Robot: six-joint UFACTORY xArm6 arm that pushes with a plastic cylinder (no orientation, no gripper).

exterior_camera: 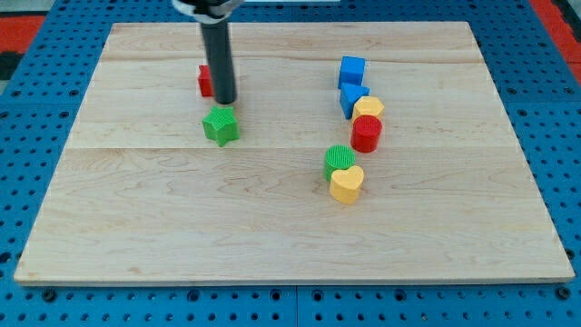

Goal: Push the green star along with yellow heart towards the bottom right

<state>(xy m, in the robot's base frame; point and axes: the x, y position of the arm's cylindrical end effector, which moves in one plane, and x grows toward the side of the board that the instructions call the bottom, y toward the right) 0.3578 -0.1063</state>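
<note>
The green star (221,125) lies left of the board's middle. My tip (225,102) stands just above it in the view, close to or touching its upper edge. The yellow heart (347,183) lies right of the middle, well to the star's right and lower. A green round block (339,160) touches the heart's upper side.
A red block (206,81) sits partly hidden behind the rod, at its left. At the right stand a blue cube (352,70), a blue block (351,96), a yellow round block (369,108) and a red cylinder (367,133). The wooden board (290,245) lies on a blue pegboard.
</note>
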